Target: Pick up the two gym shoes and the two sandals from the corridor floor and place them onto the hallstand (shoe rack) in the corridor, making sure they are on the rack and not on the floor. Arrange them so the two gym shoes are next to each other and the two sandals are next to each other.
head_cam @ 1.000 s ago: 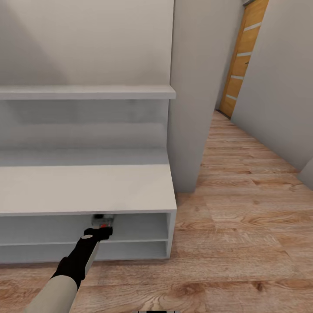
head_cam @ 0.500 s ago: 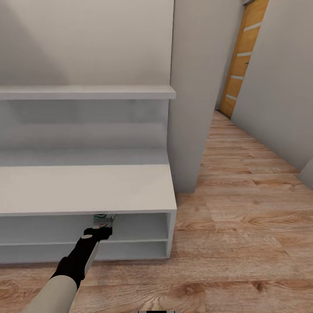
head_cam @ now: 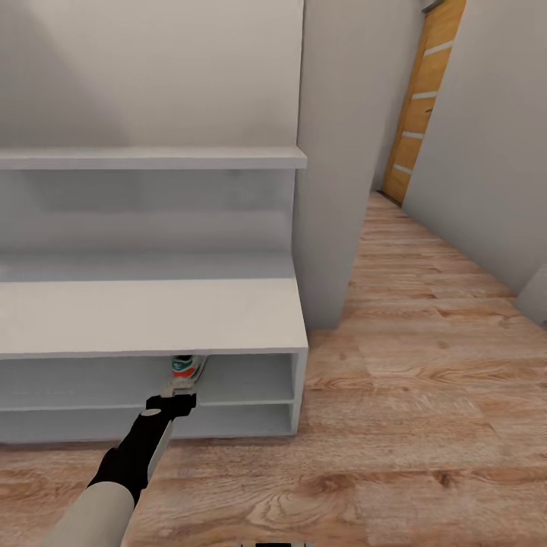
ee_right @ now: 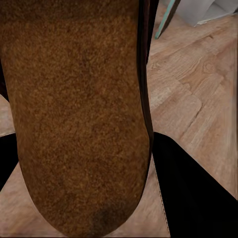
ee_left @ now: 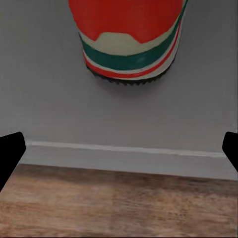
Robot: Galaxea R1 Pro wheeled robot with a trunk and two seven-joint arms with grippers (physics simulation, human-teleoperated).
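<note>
One cream-white gym shoe [head_cam: 184, 368] with green stripes and a red-orange heel tab sits on the upper open shelf of the wide pale-grey hallstand [head_cam: 152, 315], under the flat bench top and a little left of the unit's right end, its heel facing the near edge. Just in front of it, the left hand [head_cam: 177, 400] on its black-and-beige arm hovers at the shelf's front edge, apart from the shoe; in the left wrist view the two black fingertips [ee_left: 10, 153] stand spread wide at either side of the frame, with the gym shoe's heel [ee_left: 130, 42] resting on the grey shelf board beyond them and nothing between them. Below the shelf edge runs the warm brown wood-plank corridor floor [head_cam: 425, 395], which stretches right and far toward an orange-brown wooden door [head_cam: 419, 106]. The right wrist view is taken up by the tan, grainy footbed of a dark brown sandal [ee_right: 79, 114] lying along the right hand's black fingers [ee_right: 188, 188], over floor planks; whether that hand pinches it I cannot tell.
</note>
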